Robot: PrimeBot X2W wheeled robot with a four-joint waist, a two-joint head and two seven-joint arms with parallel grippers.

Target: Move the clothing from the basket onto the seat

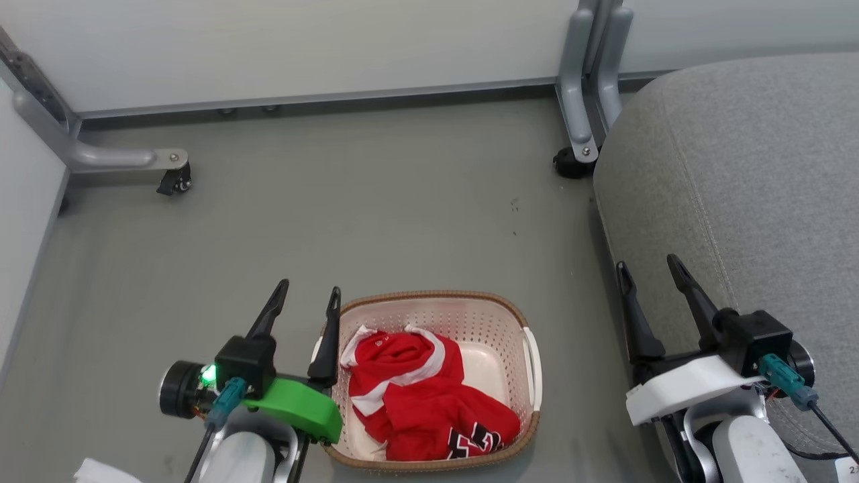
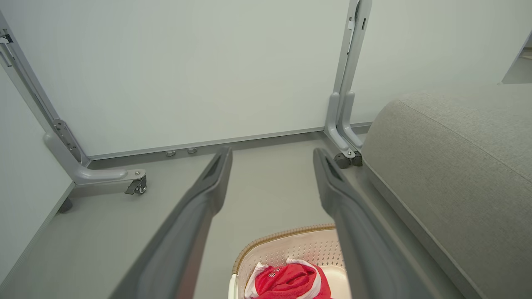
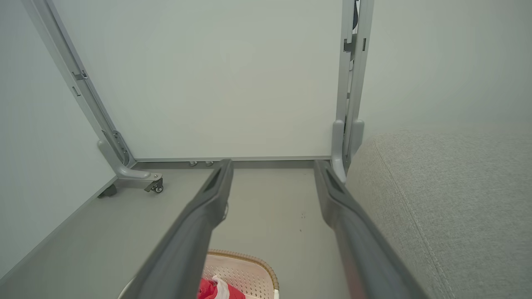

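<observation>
On the grey floor (image 1: 376, 201) right in front of you, the cream laundry basket (image 1: 429, 296) is sitting with the red clothing (image 1: 416, 392) bunched inside it, white bands up and black-and-white lettering at the near edge. The grey seat (image 1: 738, 168) is standing to your right, apart from the basket. Your left gripper (image 1: 309, 290) is hovering just beside the basket's left rim, its fingers spread wide and grasping nothing. Your right gripper (image 1: 647, 263) is hanging at the seat's near edge, likewise spread and empty. By my judgement you're setting up the first pick. To do it well, you're bringing the left gripper over the heap and down onto the highest fold by the white band, pinching deep enough to be catching cloth, not the perforated wall. The garments look floppy and probably tangled, so you're lifting high before swinging right, keeping trailing fabric from snagging the rim or dragging the light basket.
</observation>
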